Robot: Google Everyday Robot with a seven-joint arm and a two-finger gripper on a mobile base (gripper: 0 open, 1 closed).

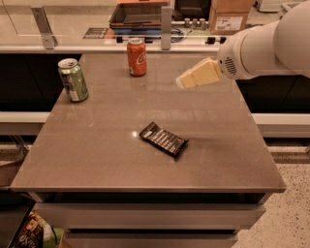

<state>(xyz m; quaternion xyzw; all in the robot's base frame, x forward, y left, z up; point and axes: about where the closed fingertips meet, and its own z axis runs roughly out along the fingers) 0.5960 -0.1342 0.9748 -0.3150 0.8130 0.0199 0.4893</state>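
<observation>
My gripper [184,81] hangs above the right half of the brown table [97,145], at the end of a white arm entering from the upper right. It holds nothing and touches nothing. A dark snack bar wrapper [163,139] lies flat near the table's middle, below and left of the gripper. A red soda can [136,56] stands upright at the far edge, left of the gripper. A green can [73,80] stands upright at the far left.
Behind the table runs a counter with a glass screen on metal posts [166,26], a dark tray [140,14] and a cardboard box [231,17]. Speckled floor [290,213] lies to the right. A colourful bag [31,232] sits low at the left.
</observation>
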